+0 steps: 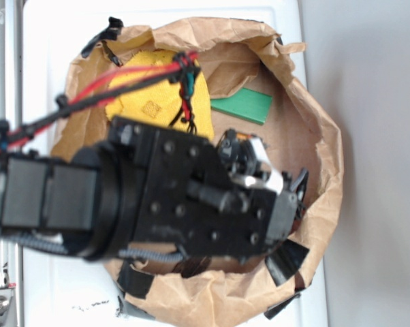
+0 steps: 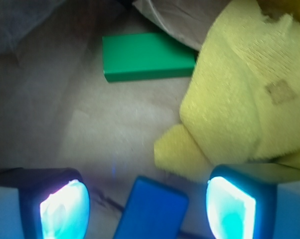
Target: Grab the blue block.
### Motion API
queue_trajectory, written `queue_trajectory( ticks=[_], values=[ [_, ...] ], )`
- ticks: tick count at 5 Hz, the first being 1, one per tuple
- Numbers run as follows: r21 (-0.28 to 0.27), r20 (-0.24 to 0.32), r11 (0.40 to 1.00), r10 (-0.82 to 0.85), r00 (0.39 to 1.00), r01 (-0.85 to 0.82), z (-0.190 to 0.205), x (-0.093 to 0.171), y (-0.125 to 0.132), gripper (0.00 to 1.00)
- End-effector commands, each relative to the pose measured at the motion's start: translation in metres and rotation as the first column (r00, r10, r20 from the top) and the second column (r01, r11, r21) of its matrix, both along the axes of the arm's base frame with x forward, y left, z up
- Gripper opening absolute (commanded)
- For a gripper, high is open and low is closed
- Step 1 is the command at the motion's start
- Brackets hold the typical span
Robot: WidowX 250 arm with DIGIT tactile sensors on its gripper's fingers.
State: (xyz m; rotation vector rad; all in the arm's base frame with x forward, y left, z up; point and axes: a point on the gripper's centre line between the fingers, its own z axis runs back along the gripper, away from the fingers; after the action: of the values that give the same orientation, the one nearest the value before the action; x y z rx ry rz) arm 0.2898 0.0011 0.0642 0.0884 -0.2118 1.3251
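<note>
Wrist view is showing the blue block (image 2: 151, 208) at bottom centre, lying between the spread, released fingers (image 2: 64, 209); exterior view is hiding it under the arm. The hand (image 1: 276, 187) is reaching down into the paper bag (image 1: 321, 204), green block (image 2: 147, 56) and yellow cloth (image 2: 239, 94) lying beyond.

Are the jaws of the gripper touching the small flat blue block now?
Apart. In the wrist view the small flat blue block lies between the open jaws of the gripper, and brown paper shows on both sides of it.

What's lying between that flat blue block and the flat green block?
Partly a corner of the yellow cloth: in the wrist view it and bare brown paper separate blue block from green block.
</note>
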Motion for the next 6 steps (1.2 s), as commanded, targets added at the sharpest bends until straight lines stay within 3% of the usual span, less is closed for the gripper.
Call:
queue_trajectory(
  ticks=[1,2,3,4,5,6],
  values=[
    [0.016,0.043,0.996,0.085,0.995,-0.085,-0.003,-0.01,-0.013,1.0],
    [0.051,0.057,0.989,0.138,0.989,-0.141,-0.021,-0.009,-0.02,1.0],
    [0.09,0.14,0.981,0.156,0.978,-0.169,-0.055,0.001,-0.026,1.0],
    [0.125,0.146,0.976,0.158,0.977,-0.176,-0.061,0.005,-0.028,1.0],
    [0.063,0.11,0.985,0.156,0.982,-0.164,-0.031,0.003,-0.021,0.0],
    [-0.017,0.071,0.989,0.149,0.986,-0.148,0.009,0.003,-0.01,0.0]
  ],
)
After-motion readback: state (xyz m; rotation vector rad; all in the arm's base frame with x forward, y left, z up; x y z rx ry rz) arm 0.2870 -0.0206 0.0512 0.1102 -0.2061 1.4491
